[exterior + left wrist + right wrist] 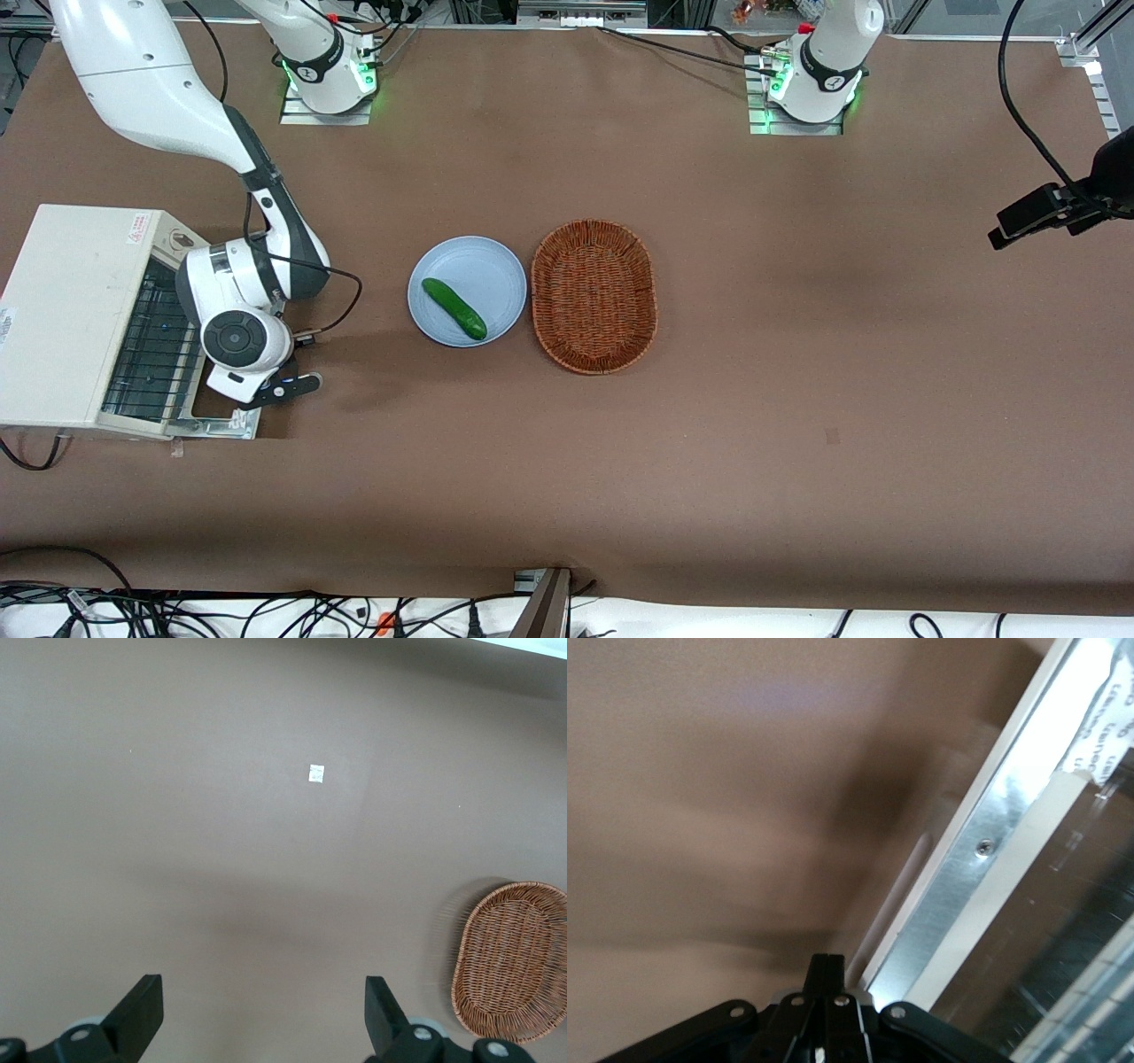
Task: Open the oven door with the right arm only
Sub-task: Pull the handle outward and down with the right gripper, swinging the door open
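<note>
A: Report the condition of the oven door [221, 424].

B: I read the door as partly open, its outer edge raised above the desk [709, 443] in front of the cream-white oven [71, 310]; silver-grey metal frame along its edge; one screw shows in the frame in the right wrist view [983, 847]; glass pane inside the frame; the oven cavity with its wire rack [155, 354] is exposed. The oven sits at the working arm's end of the desk.

A: Position and state of the hand?

B: The hand [283, 388] hangs just over the door's edge nearest the plate [478, 266]; the right arm [266, 230] reaches down to it above the oven opening; in the right wrist view the fingers [826, 983] are pressed together with nothing between them.

A: Any markings?

B: A small red-printed label [137, 227] on the oven top, too small to read; a white sticker with dark text [1107, 718] on the door, partly cut off, not legible.
</note>
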You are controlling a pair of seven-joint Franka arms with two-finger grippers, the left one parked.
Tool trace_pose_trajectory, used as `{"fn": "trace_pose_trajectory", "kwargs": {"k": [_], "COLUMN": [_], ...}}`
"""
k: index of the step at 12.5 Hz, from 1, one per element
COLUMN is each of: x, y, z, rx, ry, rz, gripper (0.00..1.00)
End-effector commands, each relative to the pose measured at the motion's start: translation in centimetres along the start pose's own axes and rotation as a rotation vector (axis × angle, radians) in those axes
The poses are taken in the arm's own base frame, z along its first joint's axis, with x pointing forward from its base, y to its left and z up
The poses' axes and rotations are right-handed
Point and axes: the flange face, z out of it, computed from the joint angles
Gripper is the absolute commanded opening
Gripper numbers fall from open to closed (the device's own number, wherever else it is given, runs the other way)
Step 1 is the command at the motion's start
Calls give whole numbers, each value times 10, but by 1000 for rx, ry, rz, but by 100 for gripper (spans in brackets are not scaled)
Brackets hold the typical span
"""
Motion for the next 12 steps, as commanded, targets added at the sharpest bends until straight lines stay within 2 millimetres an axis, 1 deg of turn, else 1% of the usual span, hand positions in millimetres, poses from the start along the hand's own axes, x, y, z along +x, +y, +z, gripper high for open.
{"fn": "trace_pose_trajectory", "kwargs": {"k": [1, 4, 5, 7, 9, 11, 12], "x": [-14, -14, -13, -13, -13, -12, -11], "y": [65, 59, 54, 52, 48, 44, 39], "z": [24, 22, 22, 22, 22, 21, 18], "rx": [-30, 20, 42, 74, 156, 174, 172], "ry": [-44, -49, -52, -52, -54, -56, -57], "rz": [50, 78, 96, 144, 196, 238, 249], "gripper": [0, 0, 0, 0, 0, 0, 0]}}
